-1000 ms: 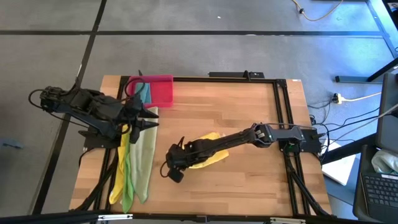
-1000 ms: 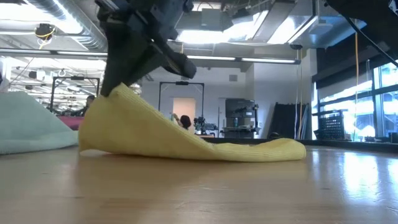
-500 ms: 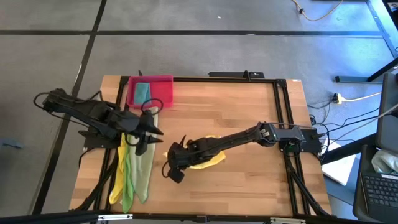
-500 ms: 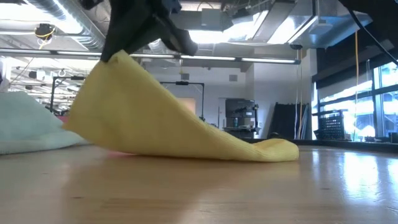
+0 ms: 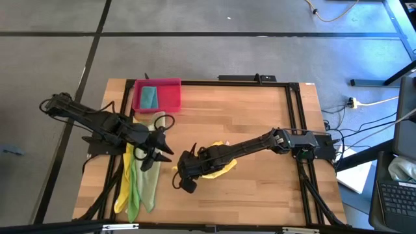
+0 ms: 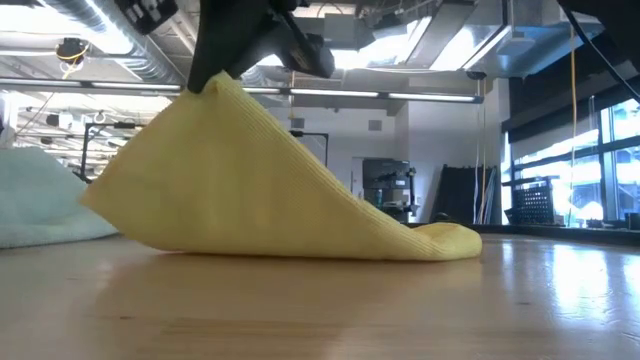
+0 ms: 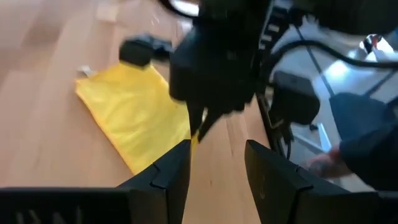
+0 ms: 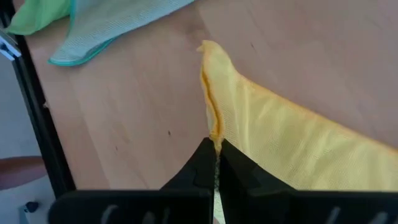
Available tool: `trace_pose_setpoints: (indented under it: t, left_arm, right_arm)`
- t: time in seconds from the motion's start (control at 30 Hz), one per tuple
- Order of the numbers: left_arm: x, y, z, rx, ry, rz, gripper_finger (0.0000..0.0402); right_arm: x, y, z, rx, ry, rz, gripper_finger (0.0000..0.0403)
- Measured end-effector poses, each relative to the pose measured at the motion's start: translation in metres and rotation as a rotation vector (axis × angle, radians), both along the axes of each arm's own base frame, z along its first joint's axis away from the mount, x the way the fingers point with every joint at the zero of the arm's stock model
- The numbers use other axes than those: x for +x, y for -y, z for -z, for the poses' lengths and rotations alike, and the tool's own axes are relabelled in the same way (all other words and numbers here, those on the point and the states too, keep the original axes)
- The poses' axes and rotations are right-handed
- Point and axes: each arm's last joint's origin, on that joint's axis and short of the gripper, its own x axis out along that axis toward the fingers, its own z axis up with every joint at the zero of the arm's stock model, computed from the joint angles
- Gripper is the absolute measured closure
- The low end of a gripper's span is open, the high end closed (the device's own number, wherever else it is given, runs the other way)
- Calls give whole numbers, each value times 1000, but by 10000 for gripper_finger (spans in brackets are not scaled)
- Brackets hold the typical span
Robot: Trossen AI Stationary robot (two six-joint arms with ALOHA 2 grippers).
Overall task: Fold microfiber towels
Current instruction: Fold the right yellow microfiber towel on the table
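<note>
Since the earlier frame, the left gripper has drawn toward the right one, and the lifted corner of the yellow towel [image 6: 250, 190] now stands higher.

The right gripper [image 5: 186, 177], fingers pressed together on that corner, holds it above the wooden table [image 5: 247, 117]; the cloth falls in a ribbed, tent-like slope to a rounded fold lying on the wood, near the table's middle toward the front edge. The left gripper [image 5: 158, 148], fingers spread and holding nothing, hovers just beside the pale olive-green towel [image 5: 149, 185], which lies along the left side with a bright green towel [image 5: 134, 188] and a second yellow towel [image 5: 122, 188]. A folded teal towel [image 5: 149, 97] rests in the pink-red tray [image 5: 170, 97] at the back left.
</note>
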Motion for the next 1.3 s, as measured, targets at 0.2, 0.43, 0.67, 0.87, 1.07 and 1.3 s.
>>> trace_pose_setpoints:
  t: [0.2, 0.43, 0.67, 0.87, 1.07, 1.3]
  left_arm:
    - [-2, 2, 15, -20, -60, 56, 257]
    - [-4, 1, 35, 4, -107, 89, 257]
    - [-5, 2, 60, 17, -121, 120, 257]
    - [-1, 4, 82, 27, -125, 125, 257]
    - [12, 8, 98, 104, -147, 148, 257]
    - [26, 13, 125, 169, -242, 195, 257]
  right_arm:
    - [-5, 2, 2, -12, -54, 89, 394]
    - [-7, 4, 3, -15, -71, 137, 394]
    - [-7, 4, 3, -8, -64, 147, 394]
    - [-6, 4, 3, -6, -57, 146, 394]
    - [-4, 3, 2, -7, -37, 129, 394]
    - [-4, 3, 2, -9, -37, 124, 394]
